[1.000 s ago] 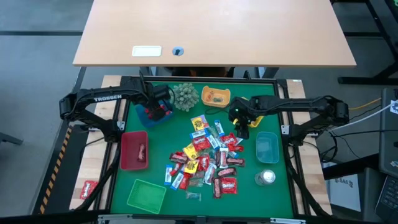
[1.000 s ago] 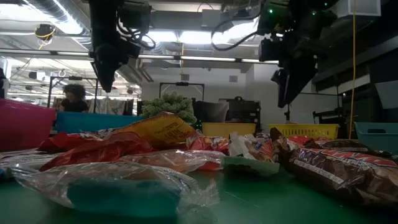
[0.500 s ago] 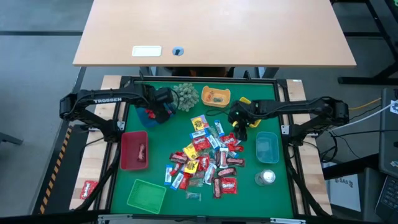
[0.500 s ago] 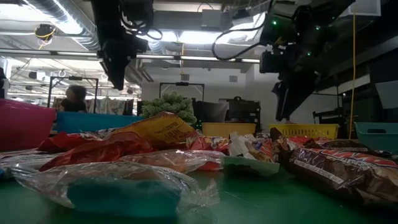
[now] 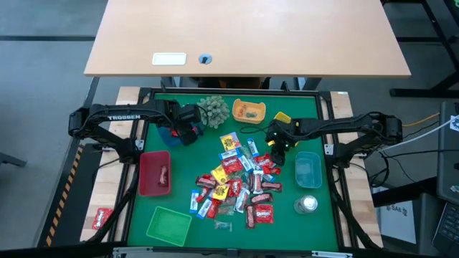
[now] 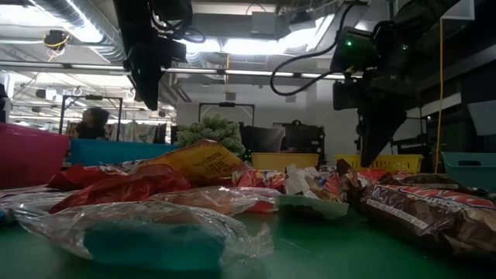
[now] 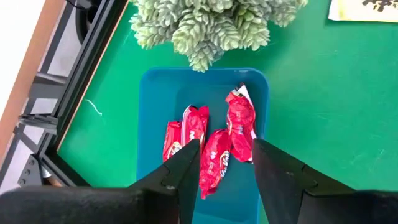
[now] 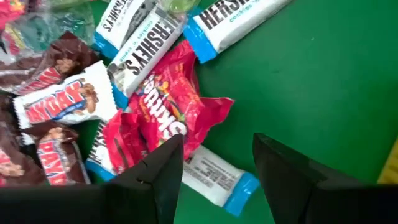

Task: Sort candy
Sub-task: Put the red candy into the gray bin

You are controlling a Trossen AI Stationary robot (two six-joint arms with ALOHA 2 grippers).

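The candy (image 5: 237,183) lies in a loose pile on the green mat: red, yellow, blue-white and brown packets. My left gripper (image 5: 189,132) hangs open above the dark blue tray (image 7: 205,87), where three red packets (image 7: 239,124) lie flat. My right gripper (image 5: 277,149) is open and low over the far right edge of the pile. In its wrist view its fingers (image 8: 168,171) stand apart over a red Skittles packet (image 8: 165,121) and blue-white Hershey's bars (image 8: 214,174). Neither gripper touches anything.
A spiky plant ball (image 5: 213,111), an orange tray (image 5: 249,110) and a yellow tray (image 5: 281,117) stand at the far edge. A red tray (image 5: 155,172) and a green tray (image 5: 169,224) sit left, a light blue tray (image 5: 308,170) and a silvery round thing (image 5: 307,204) right. A person (image 6: 93,122) shows far behind.
My right gripper has come down toward the far right edge of the candy pile and shifted slightly toward the table's near edge, staying open. My left gripper has drifted a little toward the right over the blue tray.
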